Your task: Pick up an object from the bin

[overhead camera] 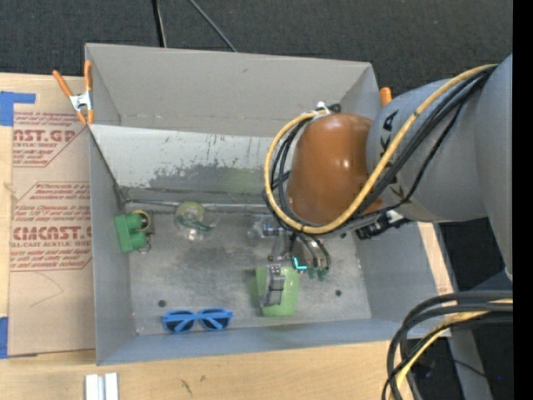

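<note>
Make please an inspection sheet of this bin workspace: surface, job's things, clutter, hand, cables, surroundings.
Surface: grey metal bin, floor scuffed, no spill seen.
Job's things: pale green block, front right of floor, under the hand.
Clutter: blue sunglasses at front; bright green piece at left; clear round piece near back wall.
Hand: low at the pale green block; grip cannot be judged.
Cables: yellow and black cables looped round the orange wrist cover.
Surroundings: wooden bench under the bin.

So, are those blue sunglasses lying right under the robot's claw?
No, the blue sunglasses lie by the front wall of the bin, well apart from the gripper, which is over a pale green object.
</note>
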Available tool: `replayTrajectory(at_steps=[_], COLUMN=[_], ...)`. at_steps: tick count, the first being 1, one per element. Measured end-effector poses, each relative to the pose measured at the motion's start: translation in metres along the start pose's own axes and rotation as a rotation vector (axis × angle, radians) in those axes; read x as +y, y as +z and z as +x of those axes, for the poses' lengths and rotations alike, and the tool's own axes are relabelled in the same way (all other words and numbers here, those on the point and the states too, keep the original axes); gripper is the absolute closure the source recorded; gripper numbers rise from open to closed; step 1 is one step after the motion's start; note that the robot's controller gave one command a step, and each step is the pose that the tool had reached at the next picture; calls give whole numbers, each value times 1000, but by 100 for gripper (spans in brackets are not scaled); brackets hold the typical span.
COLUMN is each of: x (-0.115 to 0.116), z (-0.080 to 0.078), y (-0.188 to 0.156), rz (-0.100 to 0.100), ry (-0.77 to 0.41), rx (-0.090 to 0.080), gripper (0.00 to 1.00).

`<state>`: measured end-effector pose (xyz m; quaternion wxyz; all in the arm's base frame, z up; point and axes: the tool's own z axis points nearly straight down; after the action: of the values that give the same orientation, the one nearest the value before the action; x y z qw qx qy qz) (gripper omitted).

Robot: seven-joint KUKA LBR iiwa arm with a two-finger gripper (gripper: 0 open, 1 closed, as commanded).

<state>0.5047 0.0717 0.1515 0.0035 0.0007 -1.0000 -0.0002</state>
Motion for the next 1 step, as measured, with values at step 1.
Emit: replayTrajectory(at_steps=[1], x=[115], z=[7], y=[58], rz=[-3], ry=[-89], rx=[-3], gripper=[0])
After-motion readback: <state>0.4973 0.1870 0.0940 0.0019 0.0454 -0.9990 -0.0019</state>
